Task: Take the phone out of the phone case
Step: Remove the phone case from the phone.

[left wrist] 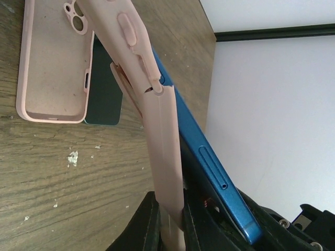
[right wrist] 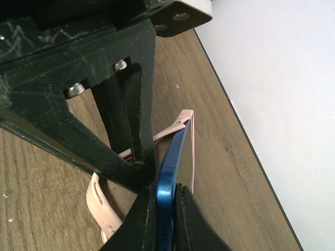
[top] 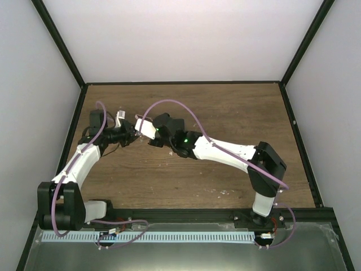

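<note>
The pink phone case [left wrist: 162, 136] is held up off the table, and my left gripper [left wrist: 171, 222] is shut on its side wall. The blue phone [left wrist: 209, 157] sits half out of the case, its lower corner peeled free. My right gripper [right wrist: 166, 209] is shut on the edge of the blue phone [right wrist: 170, 167]. There the pink case [right wrist: 184, 121] still hooks the phone's far corner and bends away lower down. In the top view both grippers, left [top: 131, 135] and right [top: 151, 140], meet at the case [top: 144, 129] left of the table's centre.
A second, empty pink case [left wrist: 52, 63] lies open side up on the wooden table [left wrist: 63, 172], partly over a dark green flat object [left wrist: 107, 99]. The white wall [right wrist: 272, 78] is close by.
</note>
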